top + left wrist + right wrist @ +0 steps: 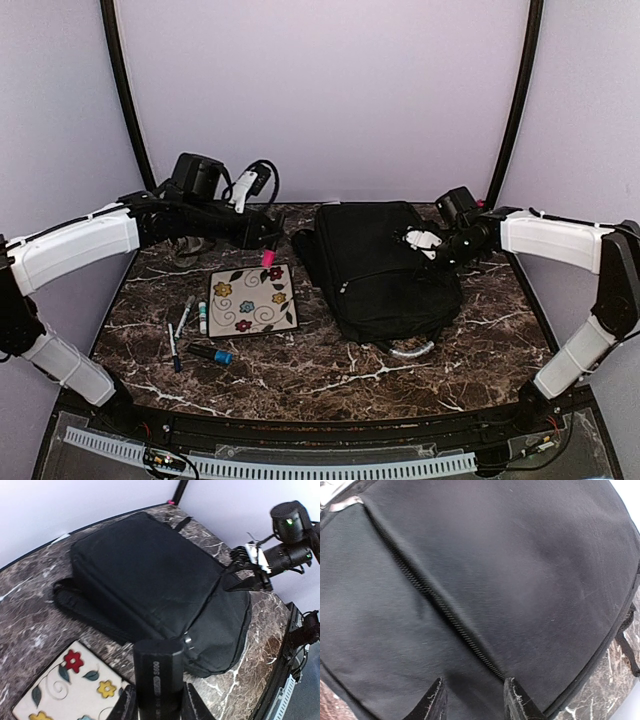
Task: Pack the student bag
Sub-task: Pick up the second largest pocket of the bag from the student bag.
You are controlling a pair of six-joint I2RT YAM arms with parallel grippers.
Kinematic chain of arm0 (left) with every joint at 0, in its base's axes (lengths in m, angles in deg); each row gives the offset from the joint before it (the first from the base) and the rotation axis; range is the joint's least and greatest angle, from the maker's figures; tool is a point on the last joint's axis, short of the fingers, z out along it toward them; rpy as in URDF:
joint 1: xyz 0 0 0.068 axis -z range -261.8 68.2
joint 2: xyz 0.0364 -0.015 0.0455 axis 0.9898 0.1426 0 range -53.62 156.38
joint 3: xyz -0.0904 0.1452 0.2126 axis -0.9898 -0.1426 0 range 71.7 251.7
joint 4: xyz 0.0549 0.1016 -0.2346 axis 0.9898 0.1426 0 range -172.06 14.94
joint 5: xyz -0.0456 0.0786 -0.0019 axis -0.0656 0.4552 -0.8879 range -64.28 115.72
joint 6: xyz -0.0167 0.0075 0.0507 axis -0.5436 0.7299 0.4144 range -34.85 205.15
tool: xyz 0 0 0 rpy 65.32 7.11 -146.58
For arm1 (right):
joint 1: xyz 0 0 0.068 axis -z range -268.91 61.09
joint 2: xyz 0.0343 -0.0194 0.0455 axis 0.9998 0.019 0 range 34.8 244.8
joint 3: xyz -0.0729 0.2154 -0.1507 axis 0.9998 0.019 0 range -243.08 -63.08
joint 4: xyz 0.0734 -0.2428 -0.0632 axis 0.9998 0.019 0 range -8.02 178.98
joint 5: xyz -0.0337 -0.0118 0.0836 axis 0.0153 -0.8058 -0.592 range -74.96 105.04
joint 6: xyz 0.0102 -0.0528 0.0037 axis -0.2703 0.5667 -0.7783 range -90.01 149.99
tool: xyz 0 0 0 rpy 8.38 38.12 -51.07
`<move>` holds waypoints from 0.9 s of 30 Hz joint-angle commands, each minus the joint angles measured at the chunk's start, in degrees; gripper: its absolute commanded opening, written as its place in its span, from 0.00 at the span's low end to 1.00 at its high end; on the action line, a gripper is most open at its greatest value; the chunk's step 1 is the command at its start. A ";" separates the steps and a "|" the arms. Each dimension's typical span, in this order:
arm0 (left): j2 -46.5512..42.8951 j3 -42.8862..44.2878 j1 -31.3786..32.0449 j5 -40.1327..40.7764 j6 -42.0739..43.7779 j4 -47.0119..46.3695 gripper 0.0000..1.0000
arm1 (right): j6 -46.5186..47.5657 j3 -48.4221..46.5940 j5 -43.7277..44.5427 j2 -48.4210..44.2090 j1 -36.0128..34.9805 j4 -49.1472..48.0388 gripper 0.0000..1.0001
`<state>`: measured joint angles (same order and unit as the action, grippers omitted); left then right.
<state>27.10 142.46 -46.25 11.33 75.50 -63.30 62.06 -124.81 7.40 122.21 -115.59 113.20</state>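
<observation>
The student bag (385, 265) is a large black fabric backpack, roughly rectangular with rounded corners (easily the biggest thing in view). It lies flat on the dark marbled table (300, 370), right of centre. Its length runs from the far edge toward the near side, with the near end angled slightly to the right. A grey-white loop handle (412, 349) pokes out at its near end. An open zipper (445, 610) crosses the upward-facing panel, and black straps bunch along its left side.
</observation>
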 commanded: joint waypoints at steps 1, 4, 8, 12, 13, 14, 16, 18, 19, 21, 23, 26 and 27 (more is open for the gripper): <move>3.94 -0.38 5.05 -2.50 -0.48 -10.94 0.12 | 1.64 -2.19 3.38 2.19 0.57 -3.41 0.40; 7.00 0.43 8.20 -2.19 -0.53 -13.49 0.12 | 2.42 -2.65 5.53 4.24 0.57 -5.57 0.42; 11.10 1.62 11.31 -2.07 -0.60 -15.59 0.12 | 2.19 -3.58 7.22 7.41 0.49 -8.88 0.43; 14.12 1.96 13.53 -2.00 -0.33 -17.56 0.12 | 1.48 -6.41 8.69 9.71 0.48 -11.11 0.42; 14.81 2.16 14.00 -1.97 -0.25 -17.90 0.12 | 1.07 -7.13 9.03 10.30 0.48 -11.63 0.40; 15.36 2.30 14.47 -1.96 -0.20 -18.23 0.12 | 0.86 -7.97 9.12 10.60 0.48 -11.91 0.38; 16.55 3.10 15.51 -1.85 0.53 -18.30 0.12 | -0.06 -9.27 8.54 10.71 0.48 -12.29 0.26; 17.67 4.16 16.70 -1.00 1.88 -17.75 0.12 | -0.68 -10.07 7.41 10.39 0.48 -12.51 0.19; 18.15 4.70 17.27 -0.57 2.59 -17.28 0.12 | -0.92 -10.31 6.94 10.23 0.48 -12.79 0.18; 18.98 5.60 18.36 0.02 3.64 -16.65 0.12 | -0.88 -10.69 6.22 10.24 0.39 -13.20 0.19; 19.43 5.95 18.94 0.15 3.99 -16.49 0.12 | -0.73 -11.03 6.00 10.70 0.04 -12.67 0.26; 19.60 5.95 19.58 0.45 4.51 -16.65 0.12 | 0.15 -10.15 6.24 11.28 -0.82 -13.59 0.35; 19.64 5.92 19.76 0.55 4.61 -16.72 0.12 | 0.56 -9.74 6.61 11.66 -1.24 -14.42 0.37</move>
<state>46.84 146.77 -27.26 11.02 78.32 -79.14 62.35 -133.47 14.44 132.46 -115.52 105.58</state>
